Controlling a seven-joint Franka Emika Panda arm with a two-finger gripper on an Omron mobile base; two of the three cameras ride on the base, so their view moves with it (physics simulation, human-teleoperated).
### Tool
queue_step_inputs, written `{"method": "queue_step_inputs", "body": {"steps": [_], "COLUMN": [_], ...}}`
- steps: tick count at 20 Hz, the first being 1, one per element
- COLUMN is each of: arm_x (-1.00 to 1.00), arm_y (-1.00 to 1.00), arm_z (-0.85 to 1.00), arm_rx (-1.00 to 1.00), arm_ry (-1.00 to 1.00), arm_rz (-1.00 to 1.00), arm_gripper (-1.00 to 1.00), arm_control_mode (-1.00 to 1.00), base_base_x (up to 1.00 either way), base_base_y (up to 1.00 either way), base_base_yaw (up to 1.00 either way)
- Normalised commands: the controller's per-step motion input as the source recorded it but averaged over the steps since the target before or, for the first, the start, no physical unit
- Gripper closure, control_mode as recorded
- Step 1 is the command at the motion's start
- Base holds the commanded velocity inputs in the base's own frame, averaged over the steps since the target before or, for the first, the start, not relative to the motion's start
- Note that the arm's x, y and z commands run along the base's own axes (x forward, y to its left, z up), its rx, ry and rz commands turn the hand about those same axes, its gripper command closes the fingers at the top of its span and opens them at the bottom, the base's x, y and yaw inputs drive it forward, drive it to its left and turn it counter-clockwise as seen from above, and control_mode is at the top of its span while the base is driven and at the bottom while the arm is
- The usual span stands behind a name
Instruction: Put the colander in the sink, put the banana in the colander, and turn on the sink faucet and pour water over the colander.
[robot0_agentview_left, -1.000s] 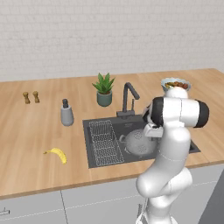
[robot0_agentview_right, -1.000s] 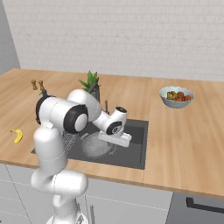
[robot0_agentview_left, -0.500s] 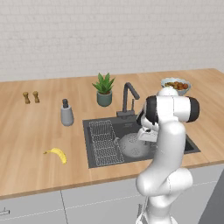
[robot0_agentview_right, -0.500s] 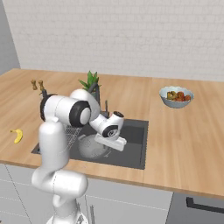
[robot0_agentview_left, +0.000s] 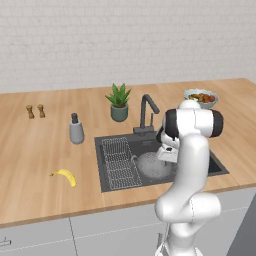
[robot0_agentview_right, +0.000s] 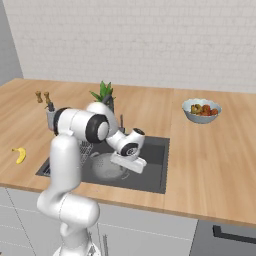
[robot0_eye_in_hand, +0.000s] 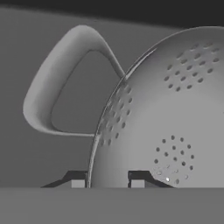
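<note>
Hand view: gripper (robot0_eye_in_hand: 107, 179) jaws apart astride the colander (robot0_eye_in_hand: 166, 118) rim, fingertips cut off; no readable writing. Colander sits in the sink (robot0_agentview_left: 210, 161), partly hidden by the arm.

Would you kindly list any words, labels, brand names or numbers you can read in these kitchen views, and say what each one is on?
There are none to read. The soap dispenser, the plant pot, the fruit bowl, the colander and the sink faucet all have plain surfaces without print or signs.

arm bent low, tool (robot0_eye_in_hand: 107, 180) tips narrowly parted.
</note>
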Motion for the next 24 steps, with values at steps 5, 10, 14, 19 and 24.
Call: {"method": "queue_step_inputs", "body": {"steps": [5, 10, 14, 19, 24], "arm_x": [-0.03, -0.27, -0.65, -0.60, -0.56], "arm_y": [-0.19, -0.11, 0.00, 0.00, -0.01], "arm_z": [-0.38, -0.20, 0.00, 0.00, 0.00], "arm_rx": [0.00, 0.00, 0.01, 0.02, 0.01], "arm_ry": [-0.06, -0.08, -0.17, -0.19, -0.16], "arm_rz": [0.14, 0.13, 0.15, 0.15, 0.15], "arm_gripper": [1.00, 1.00, 1.00, 1.00, 1.00], "arm_control_mode": [-1.00, -1.00, -1.00, -1.00, -1.00], "base_base_x": [0.00, 0.00, 0.00, 0.00, 0.00], "base_base_y": [0.00, 0.00, 0.00, 0.00, 0.00], "base_base_yaw": [0.00, 0.00, 0.00, 0.00, 0.00]}}
